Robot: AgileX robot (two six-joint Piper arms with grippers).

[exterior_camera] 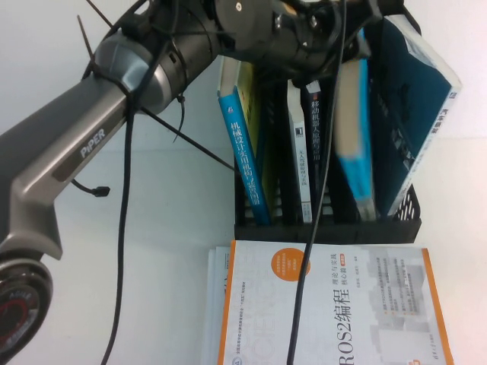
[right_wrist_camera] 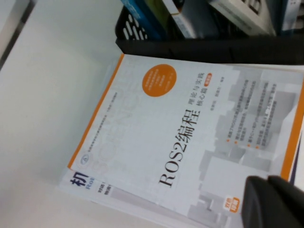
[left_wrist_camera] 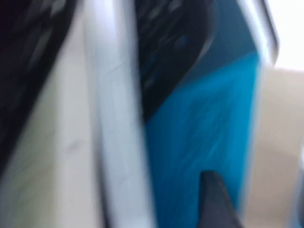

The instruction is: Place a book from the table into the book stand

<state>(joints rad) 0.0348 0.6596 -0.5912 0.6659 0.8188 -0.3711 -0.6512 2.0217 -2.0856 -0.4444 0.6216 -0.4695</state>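
The book (exterior_camera: 354, 144), blue-covered with cream page edges, stands tilted in a slot of the black slatted book stand (exterior_camera: 327, 228) at the back of the white table (exterior_camera: 152, 228). My left gripper (exterior_camera: 335, 57) is at the book's top edge, above the stand, and looks shut on it. In the left wrist view the blue cover (left_wrist_camera: 204, 128) fills part of the frame, with one dark finger (left_wrist_camera: 213, 199) against it. My right gripper (right_wrist_camera: 268, 190) is shut and empty, hovering over the near corner of the ROS2 book; it is out of the high view.
The white-and-orange ROS2 book (exterior_camera: 327, 304) lies flat in front of the stand on another book (exterior_camera: 215, 304). A thin blue-spined book (exterior_camera: 243, 152), a dark-spined one (exterior_camera: 313, 144) and a big dark blue book (exterior_camera: 415, 114) fill other slots. The left arm's cable (exterior_camera: 319, 198) hangs across the stand.
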